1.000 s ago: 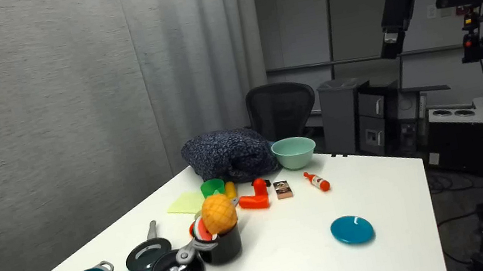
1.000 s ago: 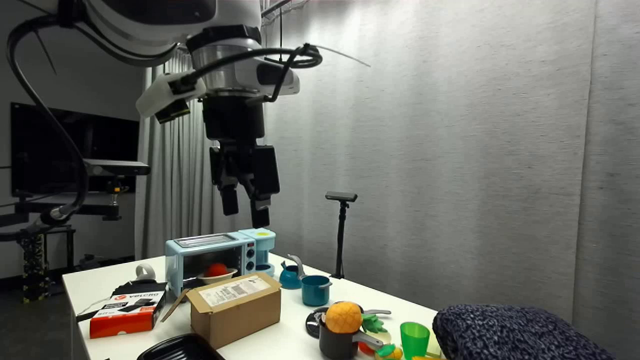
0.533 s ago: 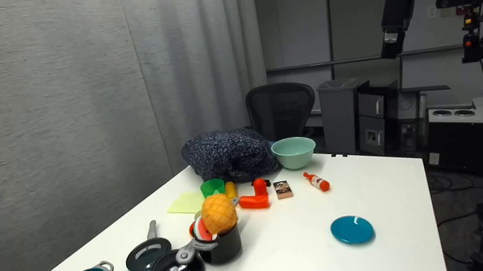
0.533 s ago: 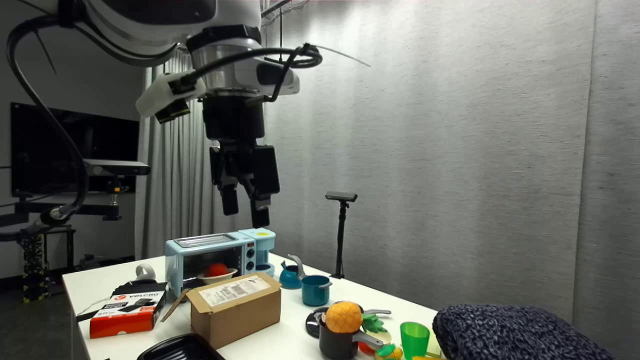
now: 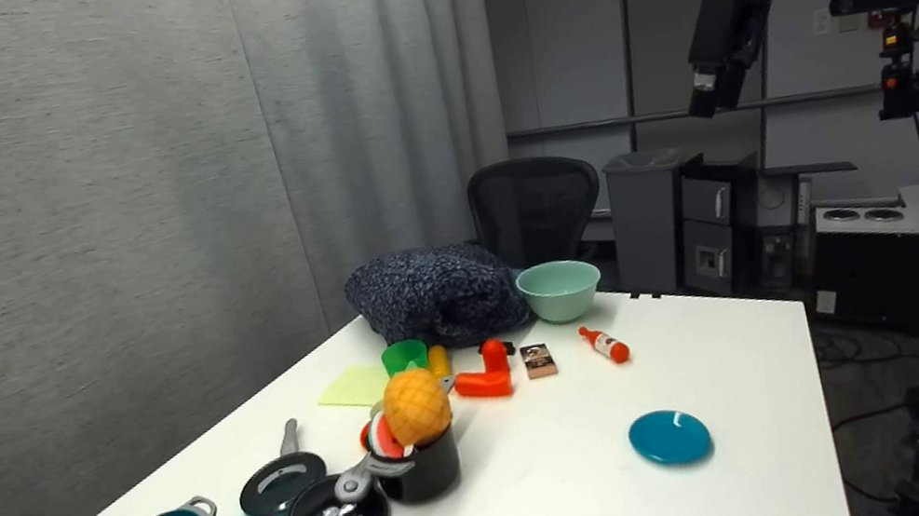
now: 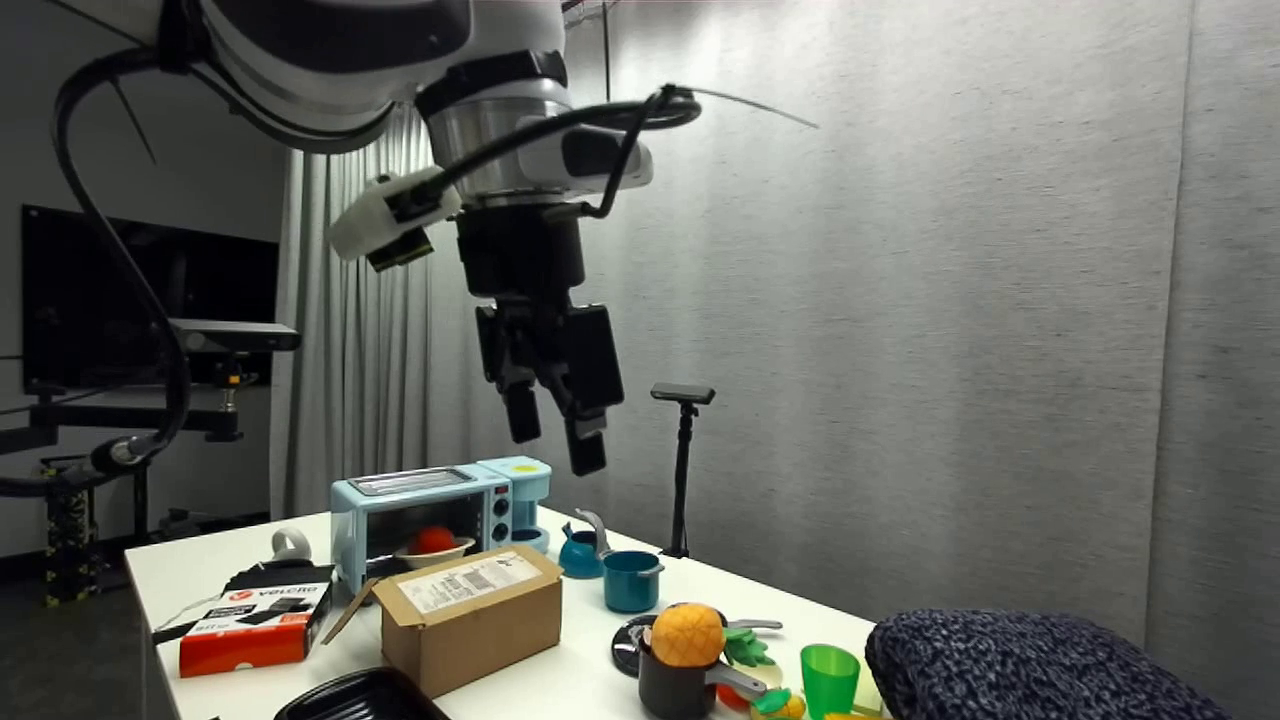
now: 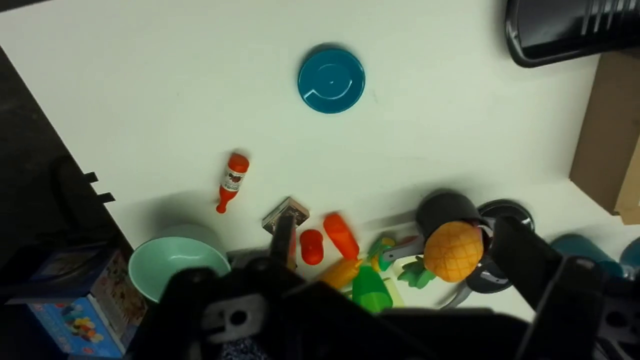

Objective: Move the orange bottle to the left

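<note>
The orange bottle is small and orange-red with a white label. It lies on its side on the white table, near the green bowl. In the wrist view the bottle shows at left of centre, its neck toward the bowl. It is out of view in an exterior view where my gripper hangs high above the table. My gripper is open and empty, well above and apart from the bottle. In the wrist view the open gripper has its fingers wide apart, with nothing between them but distant table items.
A blue plate, a mint green bowl and a small box are near the bottle. Red pieces, a pot with a pineapple toy, a dark cloth and a cardboard box also stand on the table.
My arm and open gripper have shifted and tilted slightly, leftward in one exterior view and rightward in another, over the last half second. The table items look the same.
</note>
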